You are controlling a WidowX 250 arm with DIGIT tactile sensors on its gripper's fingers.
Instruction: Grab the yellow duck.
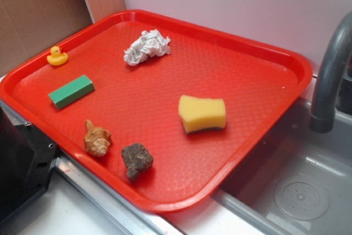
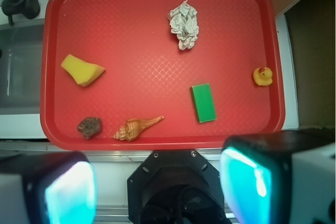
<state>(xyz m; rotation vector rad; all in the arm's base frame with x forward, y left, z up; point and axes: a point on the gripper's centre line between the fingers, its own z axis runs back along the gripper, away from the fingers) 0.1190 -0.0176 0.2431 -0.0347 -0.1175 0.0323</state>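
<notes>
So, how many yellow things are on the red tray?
2: the yellow duck by the tray's rim, and the yellow sponge across from it. None seems hidden.

Tiny yellow duck (image 1: 57,56) (image 2: 263,76) — upright, apparently — at tray's edge

The gripper (image 2: 157,184) is showing two big fingers (image 2: 68,192), each glowing a bright blue-green on the inside, with black and pale grey edges. Between them a black eight-sided block (image 2: 173,179) is sitting, wearing small silver screws.
</notes>
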